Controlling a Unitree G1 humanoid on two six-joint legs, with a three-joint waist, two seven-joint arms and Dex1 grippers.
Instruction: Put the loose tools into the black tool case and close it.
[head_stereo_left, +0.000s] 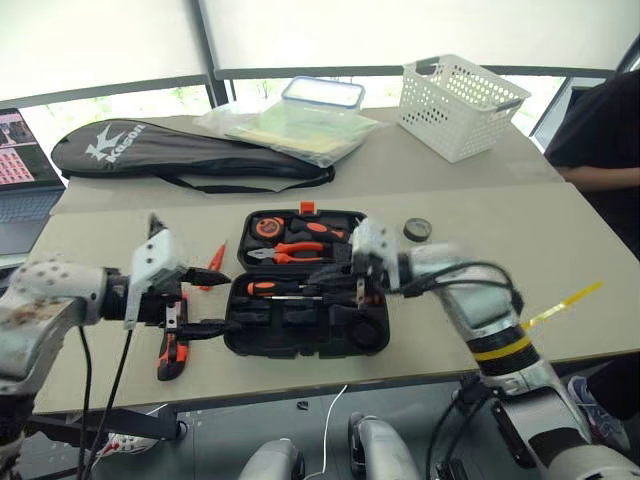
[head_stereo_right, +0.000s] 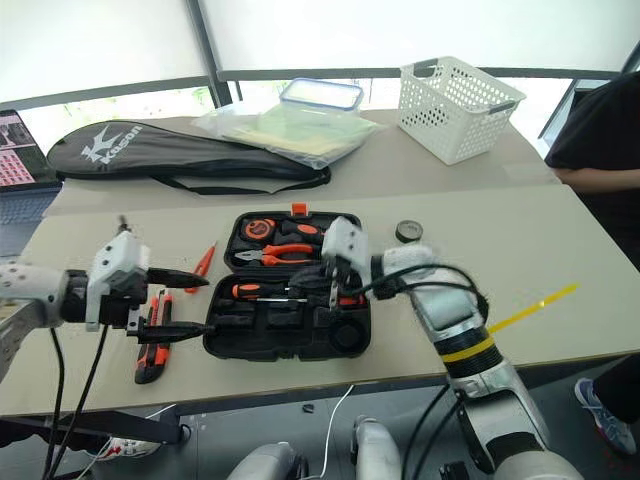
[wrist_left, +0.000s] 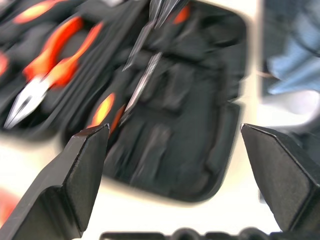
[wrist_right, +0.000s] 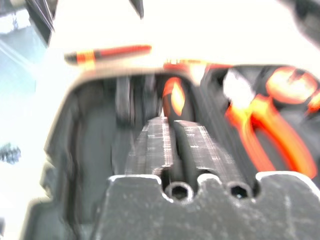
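The black tool case (head_stereo_left: 292, 342) lies open at the table's middle. In its near half lies an orange-and-black screwdriver (head_stereo_left: 266, 288); the far half holds pliers (head_stereo_left: 292, 252). My right gripper (head_stereo_left: 341, 283) hovers over the case's middle, pointing left along the screwdriver's shaft, and the orange handle (wrist_right: 173, 97) shows just past it. To the left of the case, my left gripper (head_stereo_left: 228, 300) is open and holds nothing. The utility knife (head_stereo_left: 172, 352) lies below that gripper. The tester pen (head_stereo_left: 212, 266) lies by the case's left edge. The tape roll (head_stereo_left: 417, 229) lies right of the case.
A long black racket bag (head_stereo_left: 180, 150) lies at the back left. A clear bag with a lidded box (head_stereo_left: 322, 93) and a white basket (head_stereo_left: 460, 105) stand behind the case. A laptop (head_stereo_left: 15, 165) is at far left and a person's arm (head_stereo_left: 600, 175) at far right.
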